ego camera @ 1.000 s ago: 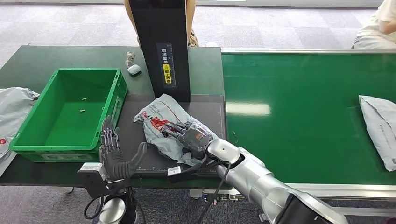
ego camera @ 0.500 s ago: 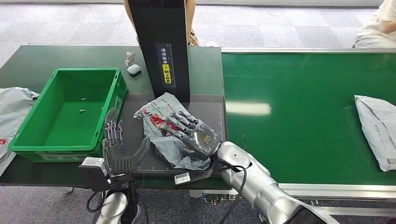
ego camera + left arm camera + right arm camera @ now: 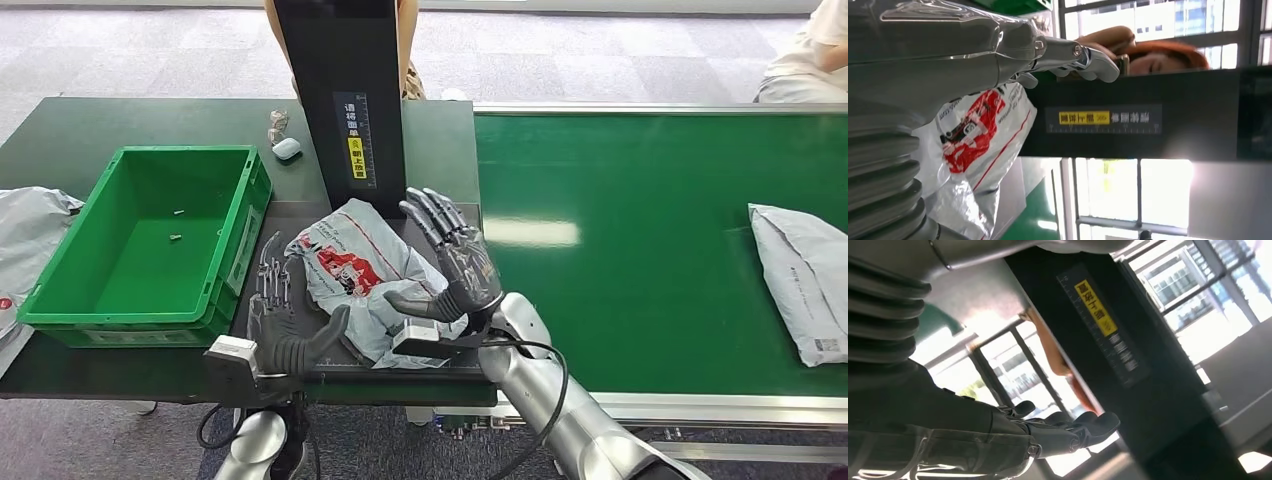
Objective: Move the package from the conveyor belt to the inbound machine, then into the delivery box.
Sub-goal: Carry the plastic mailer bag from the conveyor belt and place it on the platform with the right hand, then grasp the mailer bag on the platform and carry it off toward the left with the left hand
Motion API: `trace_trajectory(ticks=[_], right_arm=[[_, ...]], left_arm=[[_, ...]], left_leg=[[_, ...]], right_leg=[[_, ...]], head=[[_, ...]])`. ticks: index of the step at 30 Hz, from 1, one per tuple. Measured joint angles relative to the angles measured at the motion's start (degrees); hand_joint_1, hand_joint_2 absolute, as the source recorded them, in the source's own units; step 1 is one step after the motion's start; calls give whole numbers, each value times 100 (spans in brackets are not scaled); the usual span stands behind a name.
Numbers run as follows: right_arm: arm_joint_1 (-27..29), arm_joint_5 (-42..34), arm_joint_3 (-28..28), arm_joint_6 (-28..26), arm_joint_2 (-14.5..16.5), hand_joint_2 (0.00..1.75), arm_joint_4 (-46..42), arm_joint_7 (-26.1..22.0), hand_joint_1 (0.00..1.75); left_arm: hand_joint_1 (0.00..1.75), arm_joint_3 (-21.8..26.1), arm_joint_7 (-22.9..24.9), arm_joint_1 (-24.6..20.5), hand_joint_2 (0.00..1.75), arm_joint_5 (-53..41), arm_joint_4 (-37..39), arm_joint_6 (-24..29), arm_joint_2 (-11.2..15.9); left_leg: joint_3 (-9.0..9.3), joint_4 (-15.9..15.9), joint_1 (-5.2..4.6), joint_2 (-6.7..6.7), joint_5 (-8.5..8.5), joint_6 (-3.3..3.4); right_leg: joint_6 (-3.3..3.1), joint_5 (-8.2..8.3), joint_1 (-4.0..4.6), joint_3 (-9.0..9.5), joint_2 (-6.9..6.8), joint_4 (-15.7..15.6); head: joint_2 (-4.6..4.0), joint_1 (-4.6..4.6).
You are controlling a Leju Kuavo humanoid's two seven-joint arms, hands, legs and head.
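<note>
My left robot hand (image 3: 285,325) sits at the near edge of the table, fingers spread and upright, holding nothing, just beside the package's near-left side. My right robot hand (image 3: 450,270) is raised over the package's right side, fingers wide apart, also holding nothing. The package (image 3: 355,275), a crumpled grey bag with red print, lies on the dark platform of the inbound machine (image 3: 345,100), at the foot of its black column. So I judge the first leg done and the second not yet begun. Next move as I see it: reach the left hand over to the bag while the right hand withdraws. The delivery box (image 3: 235,215), green, stands at the table's left side, just beside the platform. Far right, a second grey parcel (image 3: 805,265) rides the conveyor belt (image 3: 640,230).
</note>
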Motion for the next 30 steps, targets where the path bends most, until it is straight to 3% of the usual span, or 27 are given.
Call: trace_trajectory(ticks=[3,8,12,16,23,30], right_arm=[[55,-1579,142,141,-99,175,-221,0,0],[245,-2773,166,323,-387,175,-580,-7,0],[525,-3376,-184,1006,-550,175,-760,38,0],[1159,-3430,-809,1694,-655,175,-1200,239,0],[2455,-3002,-1867,2296,-704,175,-2629,781,0],[3208,-2458,-2478,2394,-547,175,-3517,1039,0]], left_arm=[[0,-115,9,-71,175,-190,132,-169,19],[0,-404,187,-306,175,-995,435,-306,71],[0,-758,434,-723,175,-2334,920,37,92],[0,-1141,840,-1420,175,-3468,1695,77,10],[0,-1827,1743,-2996,175,-4595,3754,-897,-414],[0,-2128,2944,-3905,175,-4820,5116,-2295,-772]], left_leg=[[-1,0,0,-1,0,0],[-3,1,-2,-2,0,0],[-3,2,-2,-9,2,3],[-7,3,-2,-21,3,4],[-17,4,-5,-25,4,7],[-18,1,-4,-22,4,7]], right_leg=[[0,0,-1,-5,0,-1],[3,3,-2,-1,-1,-2],[5,4,-2,-4,-4,-3],[7,5,-2,2,-15,-4],[9,8,-3,-1,-17,-3],[9,7,-2,-5,-15,-2]], head=[[0,1],[0,1],[0,1],[0,-1],[0,3],[0,2]])
